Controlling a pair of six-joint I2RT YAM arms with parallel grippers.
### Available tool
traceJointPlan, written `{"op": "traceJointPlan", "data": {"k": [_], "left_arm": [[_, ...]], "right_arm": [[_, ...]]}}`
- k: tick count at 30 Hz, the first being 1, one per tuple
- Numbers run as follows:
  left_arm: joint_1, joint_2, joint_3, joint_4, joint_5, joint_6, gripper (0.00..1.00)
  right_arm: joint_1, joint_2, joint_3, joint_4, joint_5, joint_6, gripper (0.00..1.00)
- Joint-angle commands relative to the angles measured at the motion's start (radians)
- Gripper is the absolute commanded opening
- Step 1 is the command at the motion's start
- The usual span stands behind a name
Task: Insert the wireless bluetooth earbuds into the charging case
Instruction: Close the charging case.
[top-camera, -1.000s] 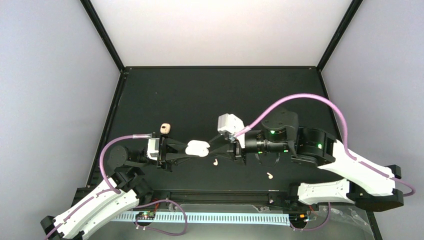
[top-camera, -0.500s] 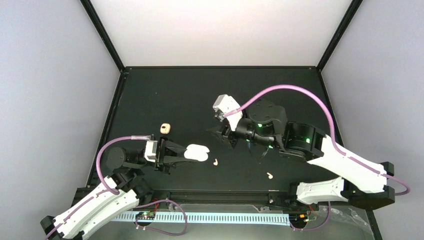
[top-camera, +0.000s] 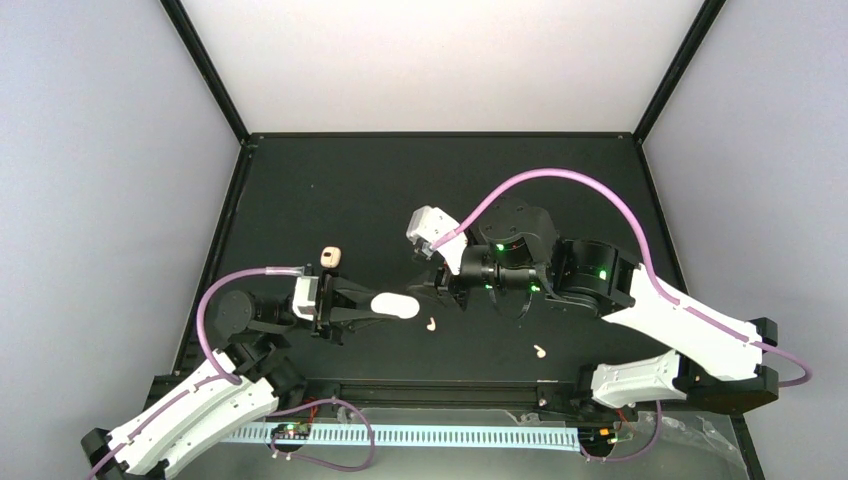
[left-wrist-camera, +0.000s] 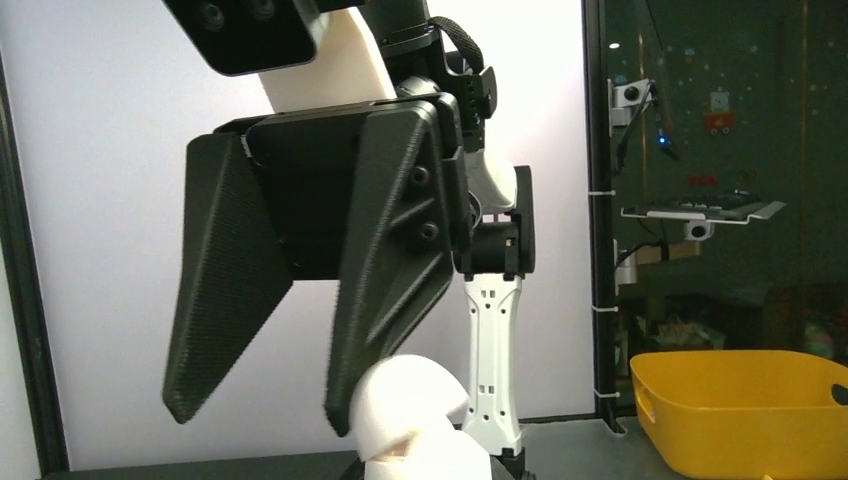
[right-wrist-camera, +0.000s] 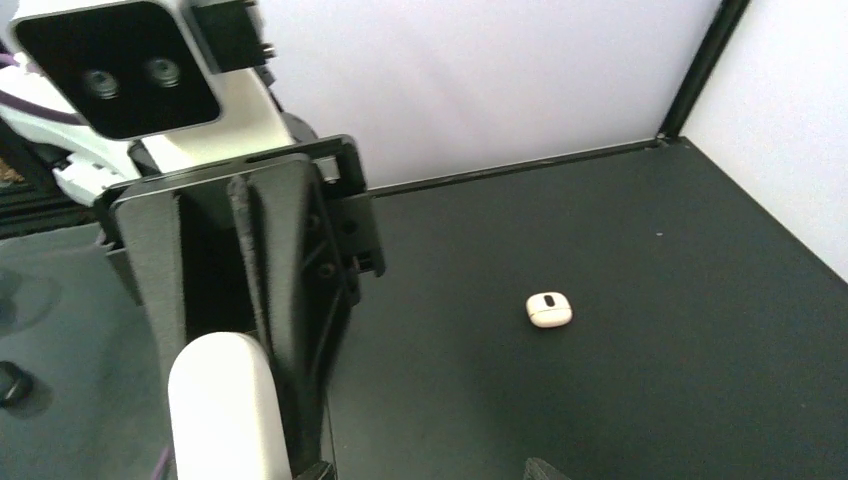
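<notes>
— Left gripper: what is it doing?
— It is clamped on the charging case. It grips one end, and the other rounded end juts out toward the right arm.
— Where on the tabletop is that?
— A little left of the middle, nearer the near edge than the far one. I cannot tell whether the case rests on the surface or is held above it.
— Is the lid up?
— From above the case reads as one smooth pill. The left wrist view shows a seam with a small notch across it, and no more than that.
— And the right gripper?
— It is spread wide with nothing between its fingers. It points at the free end of the case, and in the left wrist view one fingertip sits right against that end. I cannot confirm actual contact.
— The earbuds?
— Both lie loose on the black surface. The first earbud is just beside the case on its near side. The second earbud is well apart to the right, close to the near edge.
— Anything else on the table?
— A small peach-tan lump with a dark spot lies toward the left edge, on the far side of the left gripper.
</notes>
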Motion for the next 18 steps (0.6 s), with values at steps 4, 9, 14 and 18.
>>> {"op": "traceJointPlan", "data": {"k": [4,9,14,18], "left_arm": [[-0.002,0.021,0.054,-0.006,-0.054,0.008,0.01],[-0.002,0.030,0.058,-0.007,-0.068,-0.004,0.01],[-0.003,0.035,0.060,-0.016,-0.110,-0.012,0.02],[-0.002,0.039,0.055,-0.016,-0.177,-0.034,0.02]], "right_arm": [[-0.003,-0.011,0.016,-0.021,-0.084,-0.029,0.49],[0.005,-0.010,0.011,-0.021,-0.036,-0.035,0.49],[0.053,0.001,0.015,-0.016,0.106,-0.048,0.50],[0.101,0.017,0.001,0.002,0.285,-0.047,0.50]]}}
